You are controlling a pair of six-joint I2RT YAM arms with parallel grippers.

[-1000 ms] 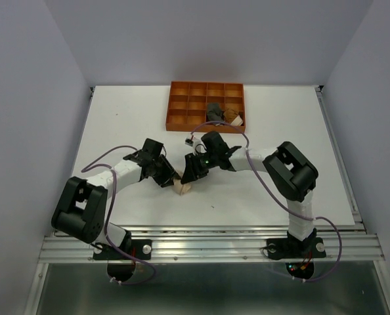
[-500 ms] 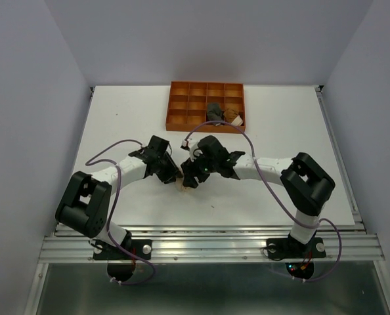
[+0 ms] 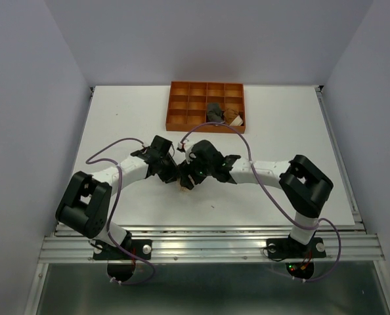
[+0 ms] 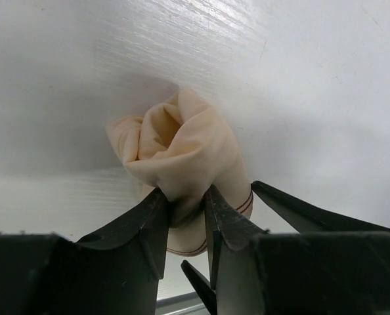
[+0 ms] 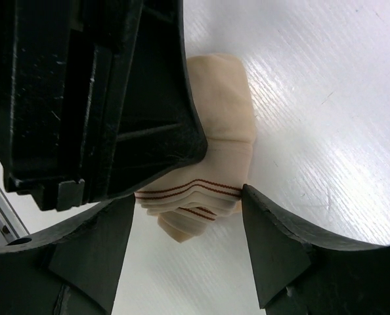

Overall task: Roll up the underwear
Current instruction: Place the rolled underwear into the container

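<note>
Orange grid tray (image 3: 207,83) at far side of white table (image 3: 300,125), approx centre, sq. w/ edges. Metal rail (image 3: 208,248) along near edge.

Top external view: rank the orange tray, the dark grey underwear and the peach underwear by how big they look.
1. orange tray
2. dark grey underwear
3. peach underwear, though only a sliver of it shows, so second and third place are unsure.

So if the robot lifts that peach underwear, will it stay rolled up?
Probably floppy: the peach underwear bunches and creases where the left tool pinches it. Likely light, being thin cloth. The roll looks loose, so it may unroll.
</note>
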